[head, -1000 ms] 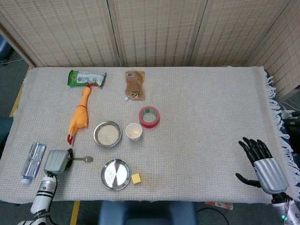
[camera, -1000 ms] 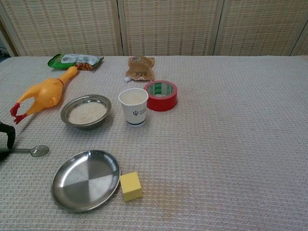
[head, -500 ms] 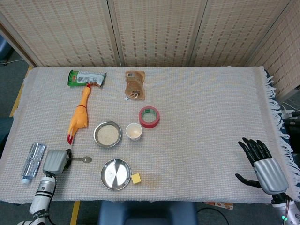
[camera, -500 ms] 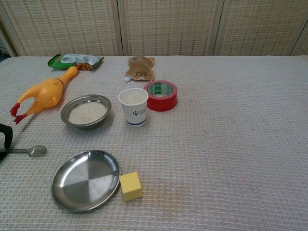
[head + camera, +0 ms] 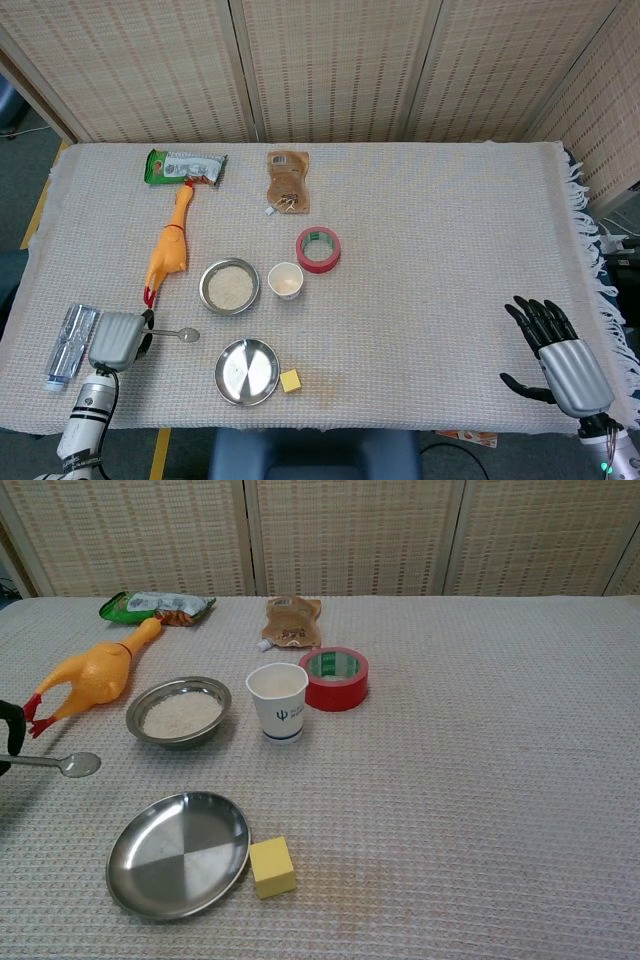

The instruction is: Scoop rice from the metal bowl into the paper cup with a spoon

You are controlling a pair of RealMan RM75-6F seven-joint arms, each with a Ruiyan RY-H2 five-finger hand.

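Note:
A metal bowl (image 5: pixel 230 287) (image 5: pixel 179 712) holding white rice sits left of centre. Right beside it stands a white paper cup (image 5: pixel 286 281) (image 5: pixel 278 702). My left hand (image 5: pixel 118 339) (image 5: pixel 8 738) is near the table's front left and holds the handle of a metal spoon (image 5: pixel 181 335) (image 5: pixel 66 764), which is lifted off the cloth with its bowl pointing right. The spoon is left of and nearer than the rice bowl. My right hand (image 5: pixel 560 350) hangs open near the front right edge, holding nothing.
An empty metal plate (image 5: pixel 246 371) (image 5: pixel 179 854) and a yellow cube (image 5: pixel 291 380) (image 5: pixel 271 867) lie near the front. A rubber chicken (image 5: pixel 168 250), red tape roll (image 5: pixel 318 248), green packet (image 5: pixel 185 167), brown pouch (image 5: pixel 287 182) and a plastic bottle (image 5: pixel 70 344) are also on the cloth.
My left hand has raised the spoon off the cloth; in the chest view it sits higher than before. The right hand has barely moved.

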